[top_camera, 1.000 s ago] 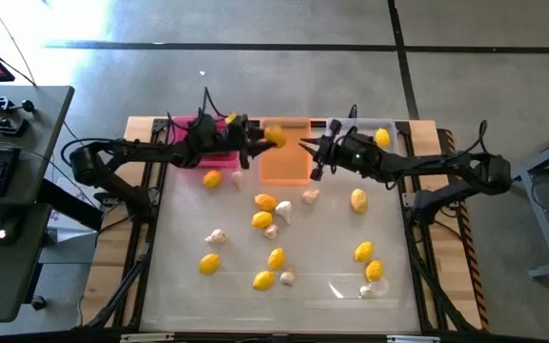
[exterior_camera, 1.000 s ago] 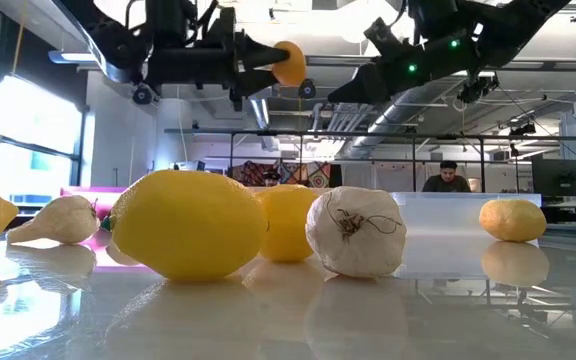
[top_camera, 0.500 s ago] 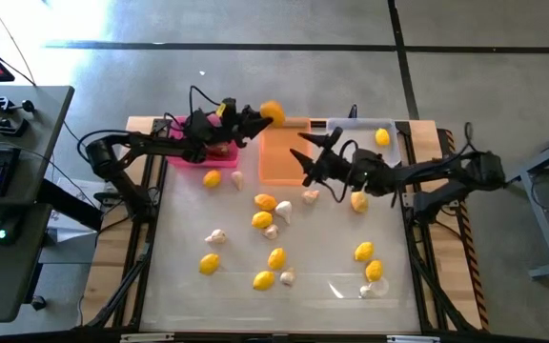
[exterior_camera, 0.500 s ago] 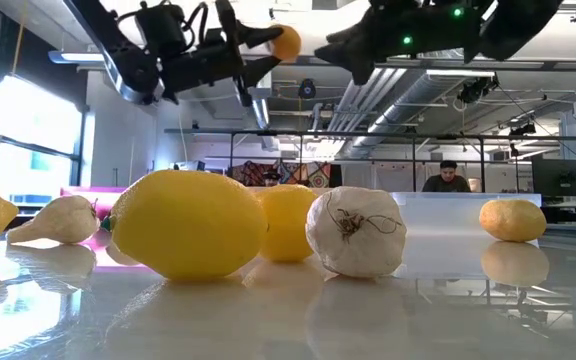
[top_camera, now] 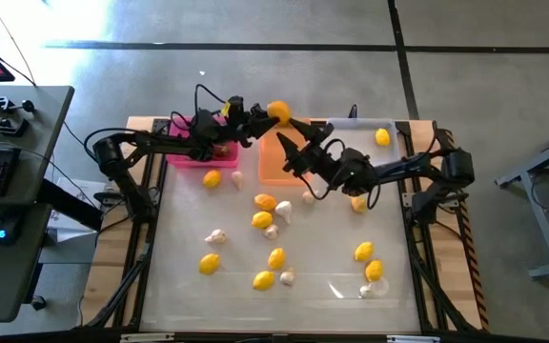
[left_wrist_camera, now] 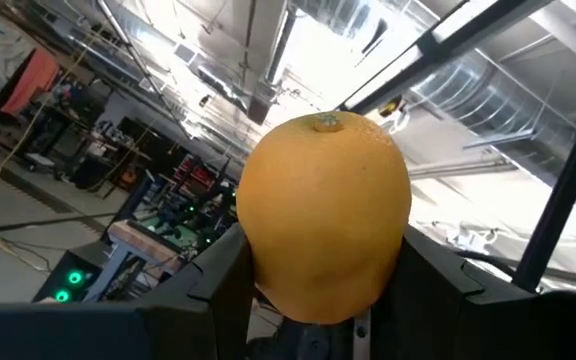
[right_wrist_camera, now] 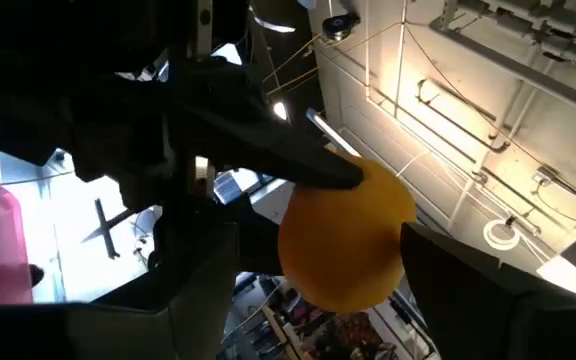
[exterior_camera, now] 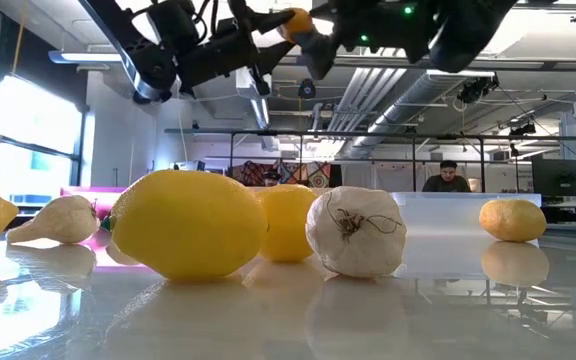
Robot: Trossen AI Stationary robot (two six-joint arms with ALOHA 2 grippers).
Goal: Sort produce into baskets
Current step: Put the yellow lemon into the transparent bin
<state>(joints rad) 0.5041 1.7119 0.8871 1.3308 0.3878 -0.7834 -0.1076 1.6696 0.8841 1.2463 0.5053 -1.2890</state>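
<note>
Left gripper clamps a round orange-yellow fruit high above the translucent orange tray, stem end up; right gripper spreads wide beside it.

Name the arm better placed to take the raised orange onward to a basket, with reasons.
Right. The left gripper holds the orange up, and the right gripper, open, is right beside it, over the orange basket. This looks like a handover.
</note>
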